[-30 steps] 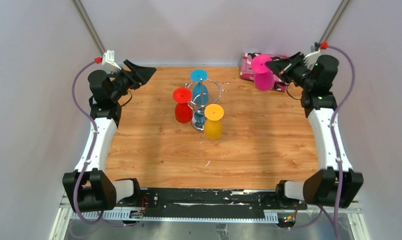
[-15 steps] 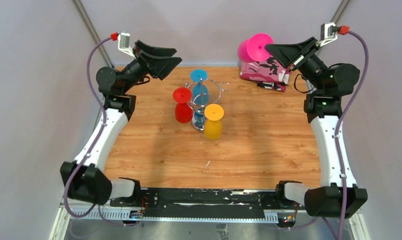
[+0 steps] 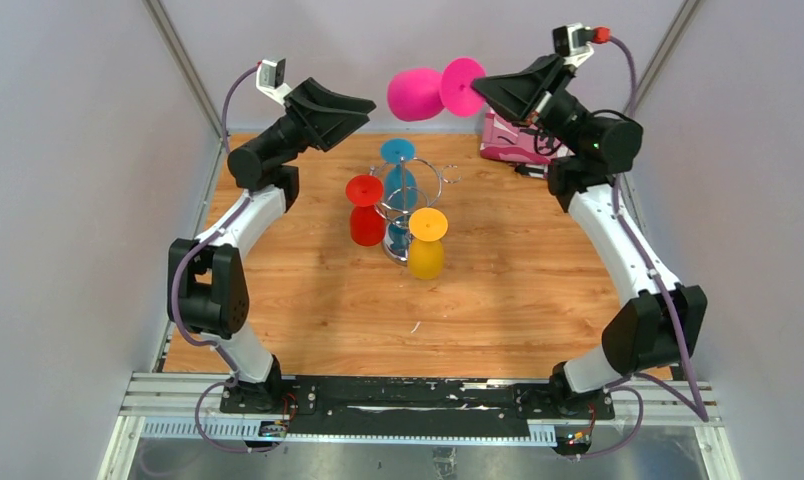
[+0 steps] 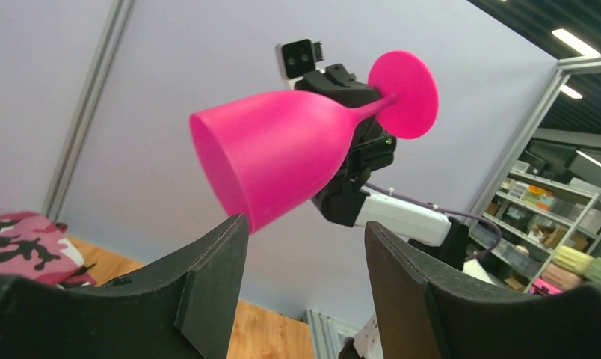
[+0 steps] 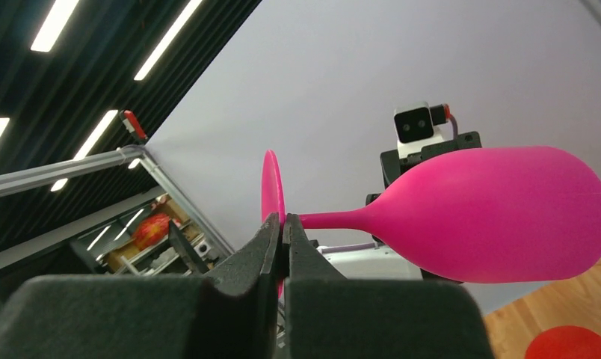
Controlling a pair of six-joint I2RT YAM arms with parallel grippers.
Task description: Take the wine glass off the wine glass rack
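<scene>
While the chrome wire wine glass rack [image 3: 406, 190] stands on the wooden table [image 3: 538, 290] near its middle, the bright pink plastic wine glass [image 3: 430, 91] is off it, held in the air high over the table's far edge, between the two arms; its long axis lies roughly level, running left to right across the top view; the round foot points toward the right arm and the open mouth toward the left arm.

The right gripper [image 3: 478, 88] is clamped on the flat round foot; in the right wrist view its jaws are pressed together on the foot, with the bowl [image 5: 492, 213] stretching away from them.

The left gripper [image 3: 363, 105] faces the glass's mouth with its jaws spread and nothing between them [image 4: 305, 232]; in the left wrist view the rim [image 4: 282, 161] sits just above the left-hand finger [image 4: 215, 284]; whether it touches, I cannot tell.

On the rack hang a red glass [image 3: 365, 212], a blue glass [image 3: 398, 165] and a yellow glass [image 3: 427, 243], each foot-up; a pink camouflage-patterned box [image 3: 508, 140] lies at the far right corner.
</scene>
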